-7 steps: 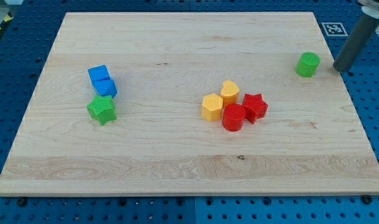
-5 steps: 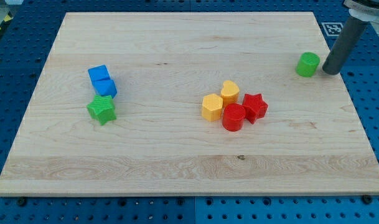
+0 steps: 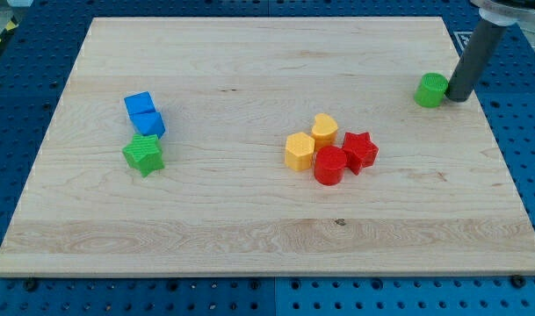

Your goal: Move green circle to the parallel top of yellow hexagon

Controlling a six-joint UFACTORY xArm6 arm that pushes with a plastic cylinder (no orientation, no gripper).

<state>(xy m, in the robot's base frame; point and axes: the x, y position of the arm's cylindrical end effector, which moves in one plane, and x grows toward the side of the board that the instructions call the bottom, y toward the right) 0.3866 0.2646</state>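
Observation:
The green circle (image 3: 431,89) sits near the board's right edge, toward the view's top. My tip (image 3: 458,96) is right against its right side; I cannot tell for certain whether they touch. The yellow hexagon (image 3: 300,151) lies near the middle of the board, at the left of a tight cluster.
The cluster also holds a second yellow block (image 3: 325,130), a red circle (image 3: 329,165) and a red star (image 3: 359,149). At the left are two blue blocks (image 3: 144,114) and a green star (image 3: 144,154). The wooden board (image 3: 249,237) lies on a blue pegboard.
My tip has moved left from beyond the board's right edge up to the green circle. The green circle has shifted slightly left.

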